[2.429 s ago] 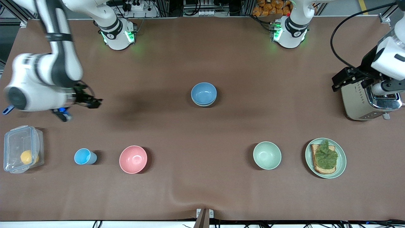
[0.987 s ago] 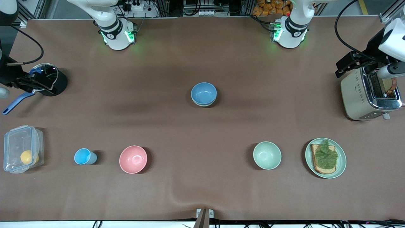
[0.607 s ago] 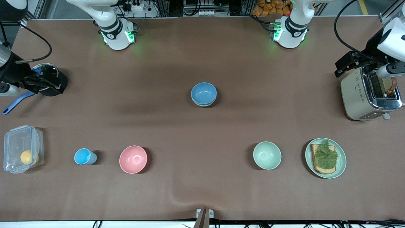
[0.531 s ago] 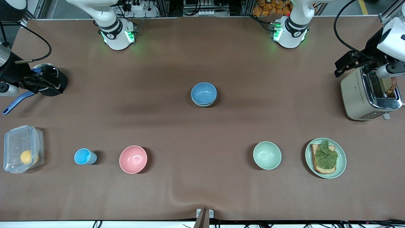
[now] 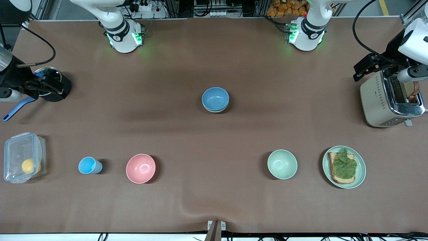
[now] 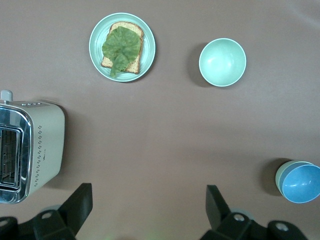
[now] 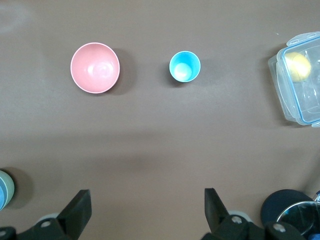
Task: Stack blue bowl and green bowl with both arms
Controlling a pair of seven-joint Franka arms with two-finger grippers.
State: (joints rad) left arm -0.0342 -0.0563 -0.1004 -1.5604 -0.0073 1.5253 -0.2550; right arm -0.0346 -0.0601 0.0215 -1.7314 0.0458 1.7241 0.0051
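Blue bowl nested in green bowl mid-table, both arms parked at the table ends

The blue bowl (image 5: 215,98) sits inside the green bowl (image 5: 215,109), only the green rim showing under it, near the middle of the table (image 5: 214,140). That stack is the landmark for everything else.

The left gripper (image 6: 149,210) hangs over the toaster (image 5: 389,100) at the left arm's end of the table, well apart from the stack; its jaws are spread wide with nothing between them. The right gripper (image 7: 145,210) hangs at the right arm's end, over the black pot (image 5: 53,83) with the blue-handled tool (image 5: 15,108); jaws also wide, holding nothing. Both arms are idle.

Nearer the front camera than the stack:
- mint bowl (image 5: 282,164), toward the left arm's end, empty, upright
- plate (image 5: 359,175) with toast and lettuce (image 5: 343,166), further toward that end, beside the mint bowl
- pink bowl (image 5: 140,168), toward the right arm's end, empty
- light-blue cup (image 5: 88,165), beside the pink bowl, further from the stack
- clear lidded box (image 5: 21,157) with a yellow fruit (image 5: 28,165) inside, at the table's edge on that end

A slice of bread stands in the toaster slot.
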